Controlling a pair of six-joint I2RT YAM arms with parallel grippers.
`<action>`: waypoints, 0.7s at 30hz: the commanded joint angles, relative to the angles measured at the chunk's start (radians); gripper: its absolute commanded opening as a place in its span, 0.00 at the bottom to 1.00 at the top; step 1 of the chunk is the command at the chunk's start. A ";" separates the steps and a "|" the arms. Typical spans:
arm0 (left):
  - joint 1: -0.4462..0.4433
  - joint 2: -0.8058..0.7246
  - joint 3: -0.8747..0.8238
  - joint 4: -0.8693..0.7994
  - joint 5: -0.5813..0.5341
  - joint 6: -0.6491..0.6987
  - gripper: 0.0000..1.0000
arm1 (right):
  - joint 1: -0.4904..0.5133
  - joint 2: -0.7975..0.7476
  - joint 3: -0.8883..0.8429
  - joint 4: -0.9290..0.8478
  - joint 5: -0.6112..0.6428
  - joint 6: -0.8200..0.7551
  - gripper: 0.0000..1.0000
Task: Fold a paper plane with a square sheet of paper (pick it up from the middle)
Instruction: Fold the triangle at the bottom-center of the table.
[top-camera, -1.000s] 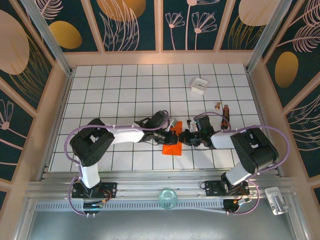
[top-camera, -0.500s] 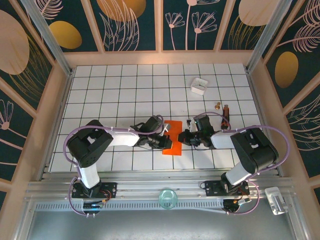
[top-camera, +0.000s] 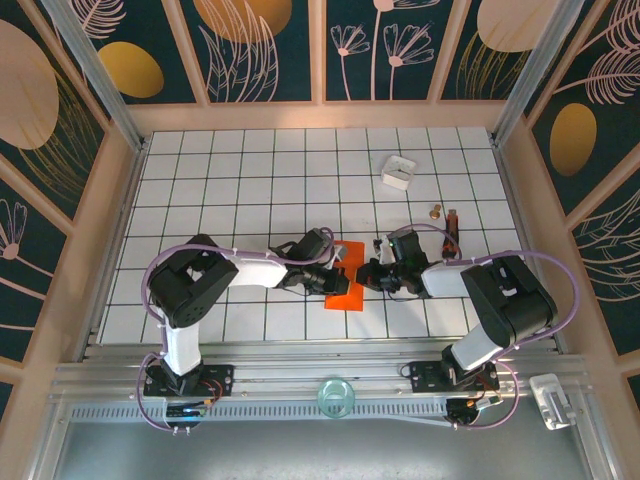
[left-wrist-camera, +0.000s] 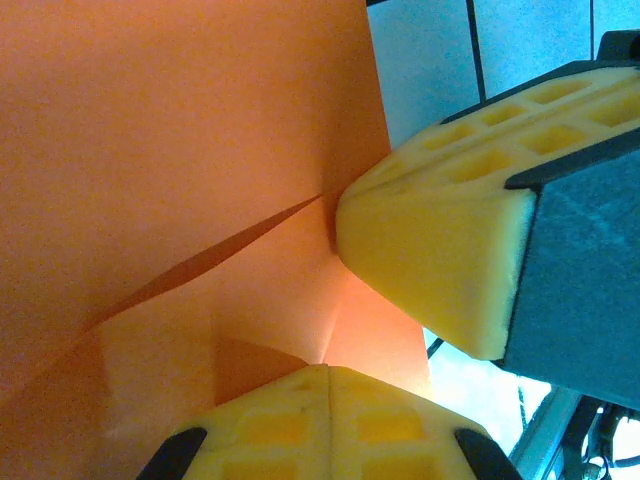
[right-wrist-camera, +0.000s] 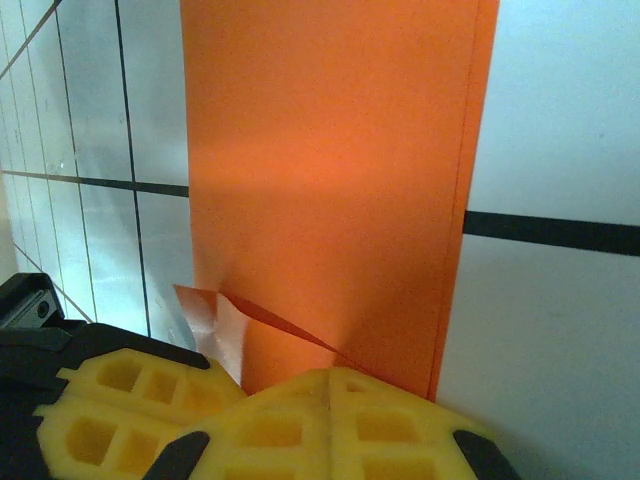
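The square sheet of paper (top-camera: 347, 290) is bright orange-red, partly folded, and lies on the white grid table (top-camera: 230, 190) between the two arms. My left gripper (top-camera: 335, 272) meets its left edge and my right gripper (top-camera: 366, 273) its right edge. In the left wrist view the paper (left-wrist-camera: 180, 150) tents up in creases that run into my left gripper (left-wrist-camera: 328, 372), which is shut on it. The right arm's yellow fingers (left-wrist-camera: 440, 250) touch the paper's edge there. In the right wrist view my right gripper (right-wrist-camera: 332, 375) is shut at the near edge of the paper (right-wrist-camera: 330, 150), where a lifted flap ends.
A small white box (top-camera: 398, 171) sits at the back right. A small brown piece (top-camera: 436, 211) and a dark red stick (top-camera: 452, 222) lie just behind the right arm. Wooden walls (top-camera: 120, 200) border the table on three sides.
My left gripper moved slightly down and left, staying at the paper's left edge. The paper's outline stayed in place. The right gripper stayed put.
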 joint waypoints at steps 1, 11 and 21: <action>0.002 0.018 0.011 -0.064 -0.016 0.036 0.00 | -0.011 0.040 -0.014 -0.108 0.092 -0.040 0.00; 0.001 -0.024 -0.069 -0.156 -0.039 0.093 0.00 | -0.011 0.041 -0.021 -0.115 0.105 -0.037 0.00; 0.000 -0.097 -0.182 -0.157 -0.003 0.102 0.00 | -0.013 0.058 -0.012 -0.123 0.112 -0.041 0.00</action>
